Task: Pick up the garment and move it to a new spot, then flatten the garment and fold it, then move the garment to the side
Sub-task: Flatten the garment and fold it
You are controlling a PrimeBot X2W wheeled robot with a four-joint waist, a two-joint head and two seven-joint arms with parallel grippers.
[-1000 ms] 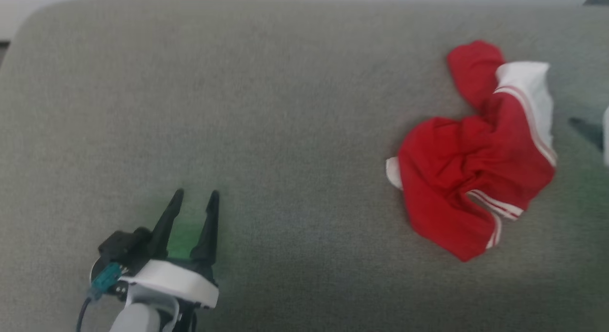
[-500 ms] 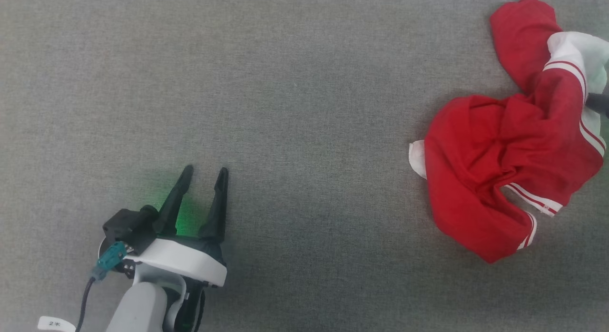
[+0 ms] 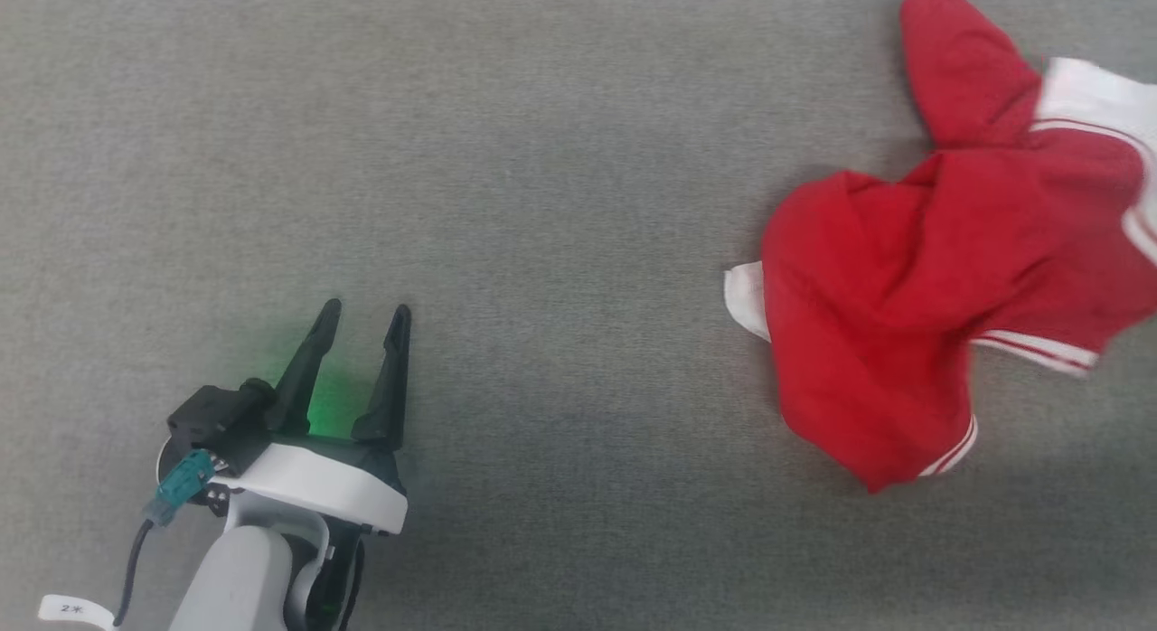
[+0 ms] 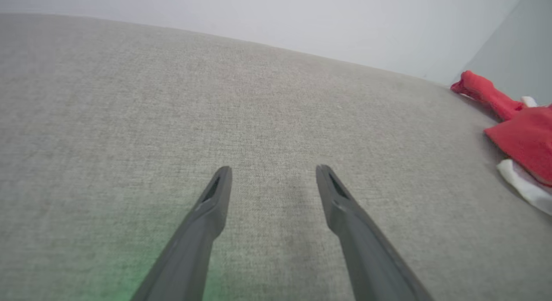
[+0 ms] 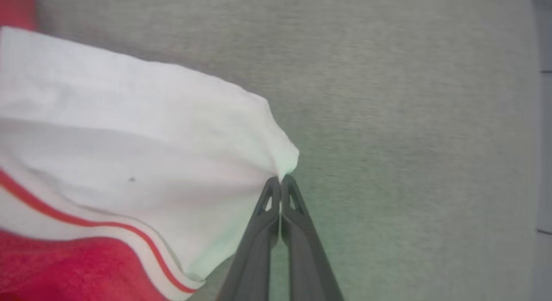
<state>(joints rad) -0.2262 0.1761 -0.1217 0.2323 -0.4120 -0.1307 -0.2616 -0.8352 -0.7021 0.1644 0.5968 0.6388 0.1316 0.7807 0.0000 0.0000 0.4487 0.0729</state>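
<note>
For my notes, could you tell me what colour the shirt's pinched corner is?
White, where the right gripper pinches the shirt; clearest in the right wrist view.

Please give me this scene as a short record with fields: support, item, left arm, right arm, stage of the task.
support: grey woven surface
item: garment, red with white trim, crumpled, lying on the robot's right side
left arm: left gripper open, holding nothing, well apart from the garment
right arm: right gripper shut, pinching the edge of the white part
stage: garment gripped; not yet flattened or folded
</note>
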